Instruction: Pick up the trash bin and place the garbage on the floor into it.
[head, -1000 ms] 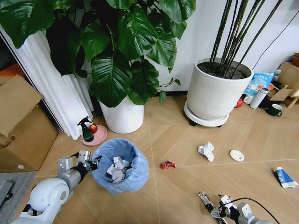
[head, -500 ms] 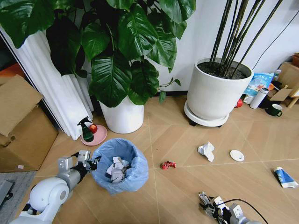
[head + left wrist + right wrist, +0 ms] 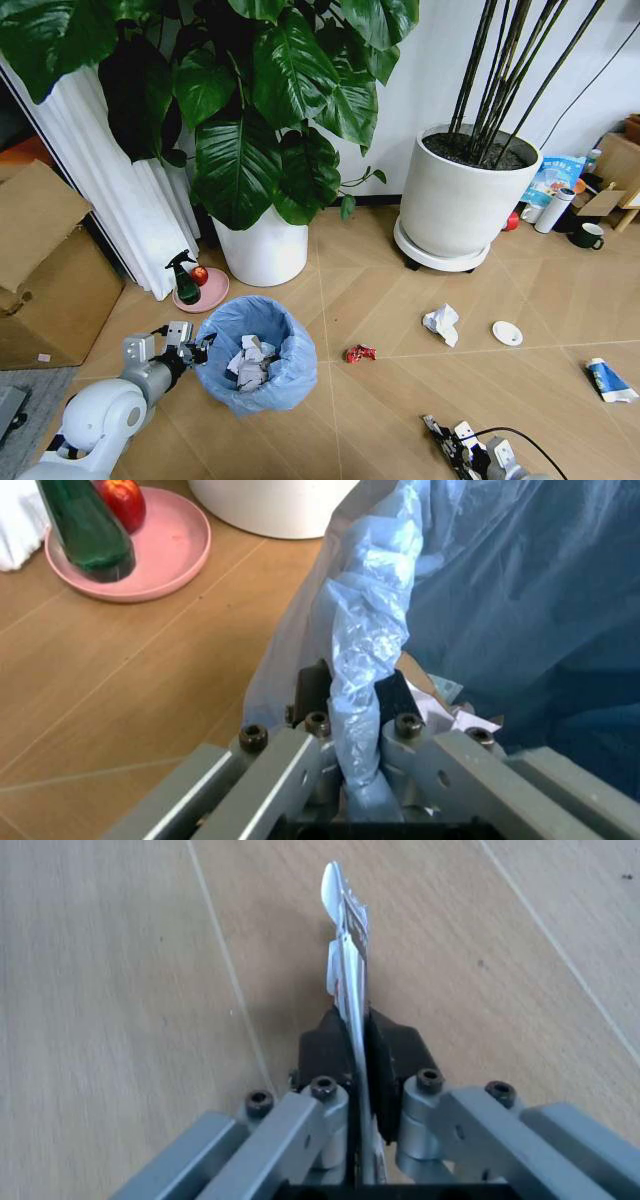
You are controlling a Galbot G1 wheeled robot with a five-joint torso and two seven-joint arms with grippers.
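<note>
The left claw (image 3: 350, 697) is clamped on the light-blue bag rim of the trash bin (image 3: 255, 352), standing on the floor before the white planter (image 3: 262, 250). The right claw (image 3: 352, 1046), nearer than the bin, pinches a thin flat packet (image 3: 343, 952).

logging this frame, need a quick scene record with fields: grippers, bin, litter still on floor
left gripper: shut on trash bin rim and bag
right gripper: shut on flat packet, low over the floor
bin contents: crumpled papers
floor litter: white tissue, red wrapper, white disc, blue-white tube
</note>
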